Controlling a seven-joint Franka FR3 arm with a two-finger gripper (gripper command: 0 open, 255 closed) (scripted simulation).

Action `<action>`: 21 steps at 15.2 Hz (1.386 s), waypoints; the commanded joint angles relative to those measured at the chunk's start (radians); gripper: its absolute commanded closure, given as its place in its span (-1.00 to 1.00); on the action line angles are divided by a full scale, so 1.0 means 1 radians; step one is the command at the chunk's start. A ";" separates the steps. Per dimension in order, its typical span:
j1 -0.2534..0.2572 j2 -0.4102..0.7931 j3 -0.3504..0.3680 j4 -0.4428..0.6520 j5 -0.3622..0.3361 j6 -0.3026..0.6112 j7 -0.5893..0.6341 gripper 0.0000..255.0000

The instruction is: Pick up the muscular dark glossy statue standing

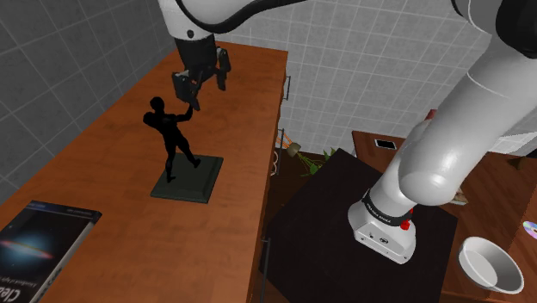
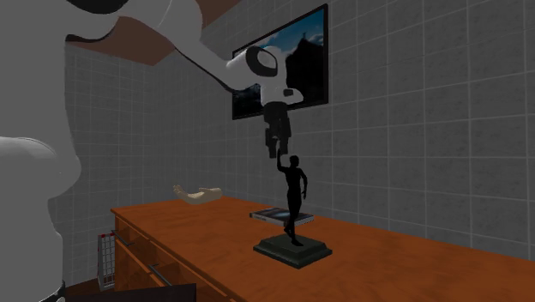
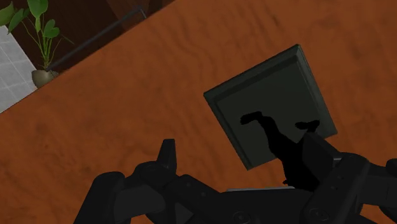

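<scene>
Hovering over statue — end effector w/ fingers apart, nr raised arm.

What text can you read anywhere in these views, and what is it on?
Book: pale lettering at the cover's lower corner, cut by the picture's edge, starting "Cle…".
Arm's dark band: tiny pale marks, too small to read.
Statue, its base, wall screen: no text seen.
</scene>
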 commanded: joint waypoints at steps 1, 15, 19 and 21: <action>0.019 0.079 0.019 0.073 -0.032 -0.007 0.025 -1.00; 0.086 0.285 0.045 0.201 -0.125 0.035 0.094 -1.00; 0.087 0.286 0.046 0.202 -0.125 0.033 0.095 1.00; 0.088 0.287 0.046 0.204 -0.125 0.033 0.095 1.00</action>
